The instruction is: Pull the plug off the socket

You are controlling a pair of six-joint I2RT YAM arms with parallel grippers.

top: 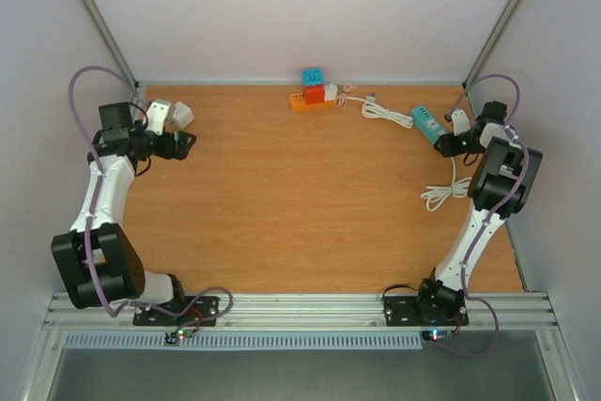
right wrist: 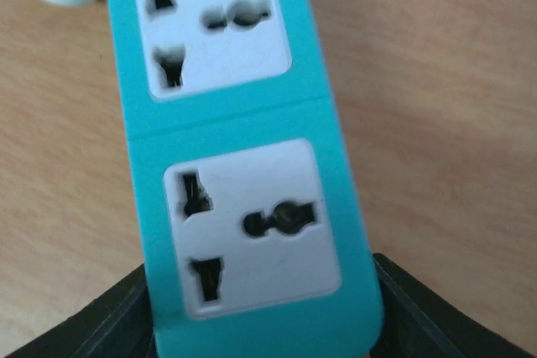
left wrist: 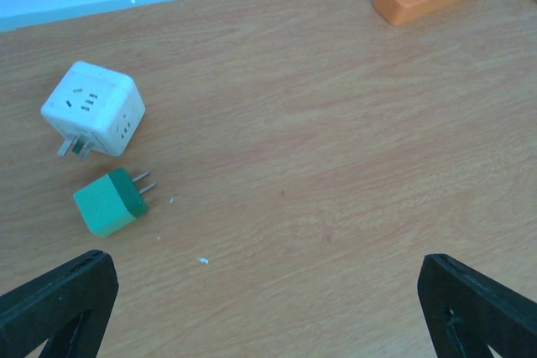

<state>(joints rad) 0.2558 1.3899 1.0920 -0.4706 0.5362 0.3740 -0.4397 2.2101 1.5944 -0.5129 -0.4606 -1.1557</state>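
The right hand (right wrist: 258,266) is opening around the near end of the teal power strip (right wrist: 243,123), one dark finger (right wrist: 117,316) against each long side. The strip lies flat on the wooden tabletop (top: 282,204) near the right edge. In the right wrist view it shows two white socket faces, each with three dark, open holes. No lettering can be read on them. From above, small marks on the strip's top are too fine to make out. A white cable (top: 380,112) runs from the strip's near end towards the front.

The left hand (left wrist: 264,264) hangs released over the far left of the tabletop, its fingers spread wide. Ahead of it the green plug (left wrist: 111,201) lies loose on its side, its two metal prongs pointing away to the right. Just beside it, apart, sits a white cube adapter (left wrist: 92,108) with sockets on its faces and prongs of its own.

At the back edge an orange power strip (top: 302,100) carries a red adapter (top: 314,93), with a blue adapter (top: 312,75) behind it. The dark mark on the blue adapter's top is unreadable.
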